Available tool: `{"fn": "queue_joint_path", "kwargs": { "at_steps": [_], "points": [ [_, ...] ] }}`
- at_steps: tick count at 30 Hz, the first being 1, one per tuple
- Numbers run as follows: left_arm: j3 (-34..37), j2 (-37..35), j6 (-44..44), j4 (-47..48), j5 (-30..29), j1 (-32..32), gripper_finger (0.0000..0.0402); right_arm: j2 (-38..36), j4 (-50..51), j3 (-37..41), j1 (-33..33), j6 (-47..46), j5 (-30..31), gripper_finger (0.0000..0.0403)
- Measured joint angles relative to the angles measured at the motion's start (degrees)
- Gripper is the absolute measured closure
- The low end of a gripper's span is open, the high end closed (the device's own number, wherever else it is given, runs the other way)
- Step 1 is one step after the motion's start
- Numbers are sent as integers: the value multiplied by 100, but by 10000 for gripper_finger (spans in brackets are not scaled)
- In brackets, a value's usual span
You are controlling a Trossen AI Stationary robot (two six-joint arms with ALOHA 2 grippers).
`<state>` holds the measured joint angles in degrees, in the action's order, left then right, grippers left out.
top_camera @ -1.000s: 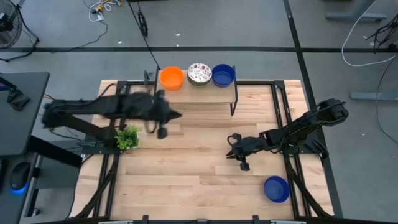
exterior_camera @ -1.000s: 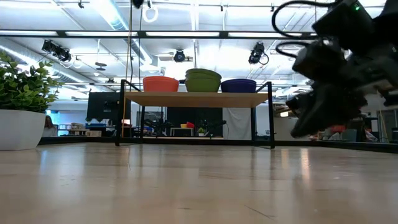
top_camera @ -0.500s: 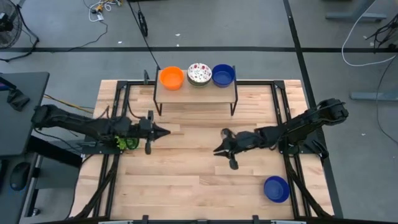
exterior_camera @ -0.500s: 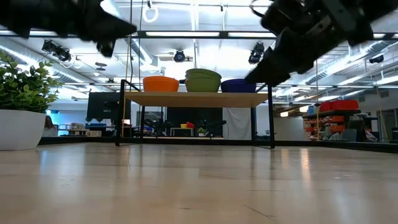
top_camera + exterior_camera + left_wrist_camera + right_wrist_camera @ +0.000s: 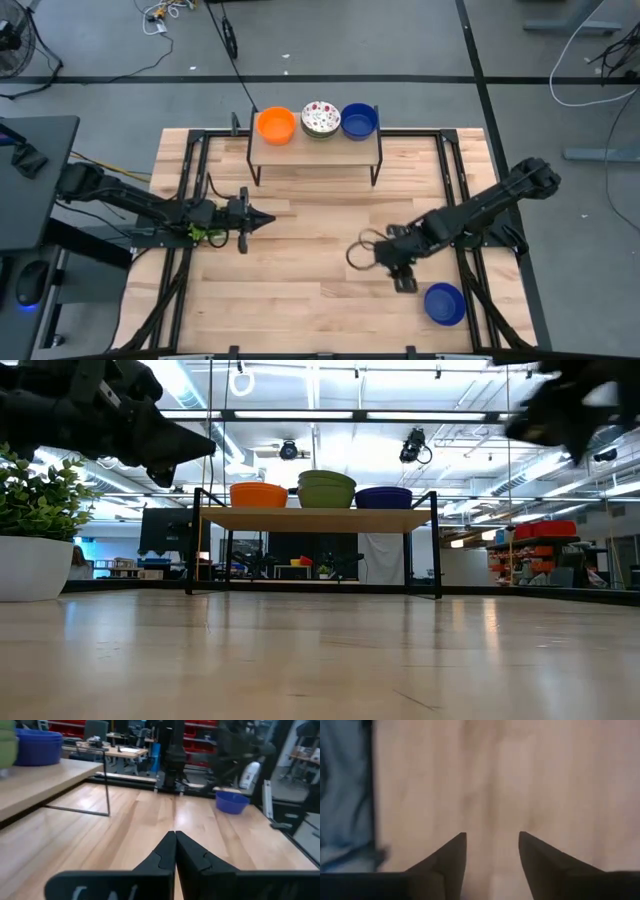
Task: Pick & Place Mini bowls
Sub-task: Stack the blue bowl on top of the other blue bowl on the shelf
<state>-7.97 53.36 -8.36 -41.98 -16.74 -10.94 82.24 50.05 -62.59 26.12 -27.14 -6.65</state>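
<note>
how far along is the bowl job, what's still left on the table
Done, it seems: an orange bowl, a speckled bowl and a blue bowl sit on the shelf. In hand: nothing; the right gripper is open and empty, the left gripper shut and empty. Left: one blue bowl on the table.

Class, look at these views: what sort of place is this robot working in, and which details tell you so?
Probably a robotics lab in an open industrial hall: ceiling-hung cameras, red storage shelving behind, and a framed wooden table where two arms work near a shelf of mini bowls.
</note>
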Motion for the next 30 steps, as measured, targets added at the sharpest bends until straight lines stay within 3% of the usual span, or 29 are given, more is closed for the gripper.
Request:
{"fn": "queue_joint_path", "kwargs": {
  "at_steps": [4, 8, 13, 18, 22, 30],
  "points": [
    [-2, 176, 85, -276, -162, 2, 391, 4, 55, 58, 647, -150, -591, 193],
    [-2, 290, 342, -547, -167, 4, 390, 4, -59, 76, 1370, -688, -647, 180],
    [-4, 304, 742, -915, -169, 53, 390, 4, -378, 76, 2193, -1806, -478, 177],
    [-4, 302, 1032, -1079, -169, 129, 390, 14, -436, 99, 2786, -3685, 14, 176],
    [-4, 304, 1099, -1077, -169, 212, 390, 182, -724, 238, 3077, -4916, 564, 176],
    [-4, 304, 985, -1041, -148, 247, 390, 537, -1207, 694, 3029, -6532, 563, 177]
  ]
}}
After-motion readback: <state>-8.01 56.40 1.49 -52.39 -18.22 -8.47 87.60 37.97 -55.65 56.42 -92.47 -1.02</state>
